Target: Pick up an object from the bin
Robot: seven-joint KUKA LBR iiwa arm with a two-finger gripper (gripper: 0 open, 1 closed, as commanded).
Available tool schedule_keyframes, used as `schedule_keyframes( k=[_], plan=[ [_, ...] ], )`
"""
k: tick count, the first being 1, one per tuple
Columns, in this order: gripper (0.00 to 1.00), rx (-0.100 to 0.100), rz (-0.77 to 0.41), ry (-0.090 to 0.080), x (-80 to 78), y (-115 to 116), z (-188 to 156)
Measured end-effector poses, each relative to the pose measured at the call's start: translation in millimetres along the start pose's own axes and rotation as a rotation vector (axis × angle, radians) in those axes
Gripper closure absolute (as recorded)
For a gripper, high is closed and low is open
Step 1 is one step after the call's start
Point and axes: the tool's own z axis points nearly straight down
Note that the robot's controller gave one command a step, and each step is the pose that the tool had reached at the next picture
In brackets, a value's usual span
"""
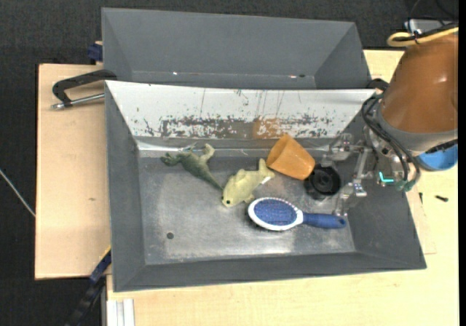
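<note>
**Gripper low at the bin's right end, brush handle just beside it**

The gripper [346, 201] hangs low at the right end of the bin [189, 241], under the arm's orange cover. From this angle I cannot tell whether it stands wide or narrow, and nothing can be seen held in it.

Two things lie nearest. At about 7 o'clock from the tool, just beside it, is the handle end of a blue brush [277, 213] with a white-rimmed oval head. The brush lies flat with its long axis running roughly 9 to 3 o'clock, the head at the 9 end and the handle pointing at the gripper. At about 10 o'clock, also near, sits a small black round thing [321, 181]. Whether the tool touches either cannot be told.

Further out at 10 o'clock an orange cup [291, 158] lies tipped on its side, close against the black thing. Beyond it, toward 9 o'clock, are a pale yellow fish toy [244, 184] and a green lizard toy [191, 161], well apart from the tool.

The floor is bare, scuffed grey metal, so I would expect things to slide on it. The sloping right wall rises just behind the gripper, leaving little room at 3 o'clock, while the left half of the floor is open. The handle looks the readiest target, best closed on across its axis.
</note>
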Motion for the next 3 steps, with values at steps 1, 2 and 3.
schedule_keyframes(
  k=[1, 2, 3],
  plan=[
    [0.0, 0.0, -0.509, -0.003, -34.5, -6, 114],
    [1.0, 0.018, -0.505, -0.006, -35.8, -16, 111],
    [0.0, 0.0, -0.509, -0.022, -38.3, -2, 112]
  ],
)
